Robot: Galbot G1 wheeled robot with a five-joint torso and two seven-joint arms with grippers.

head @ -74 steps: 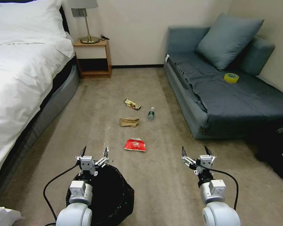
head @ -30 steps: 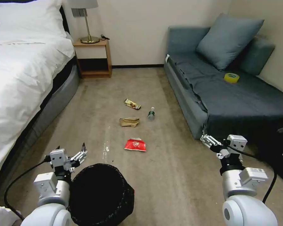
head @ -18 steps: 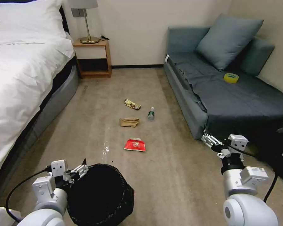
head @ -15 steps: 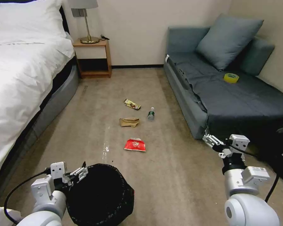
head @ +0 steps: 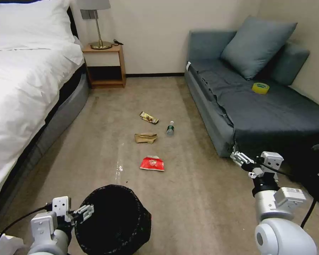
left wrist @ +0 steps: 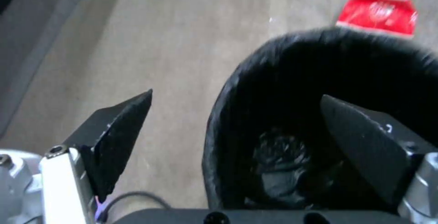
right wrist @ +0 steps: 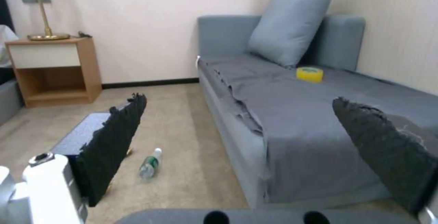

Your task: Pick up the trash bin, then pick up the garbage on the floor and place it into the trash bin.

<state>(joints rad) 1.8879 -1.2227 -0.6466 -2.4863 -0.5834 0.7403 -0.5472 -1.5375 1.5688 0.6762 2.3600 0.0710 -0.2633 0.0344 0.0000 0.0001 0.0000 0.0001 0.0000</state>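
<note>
L tool (head: 82,213) open, straddling trash bin (head: 113,216) rim — R tool (head: 241,160) open, raised nr sofa (head: 258,117).

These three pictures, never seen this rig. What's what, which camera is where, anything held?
A two-armed wheeled robot in a bedroom. The wide picture comes from its head; the other two from cameras on each wrist, looking out between the claw fingers. The left claw is open astride the trash bin rim, gripping nothing. The right claw hangs open near the sofa. On the carpet: red packet, paper bag, bottle, candy wrapper.
</note>
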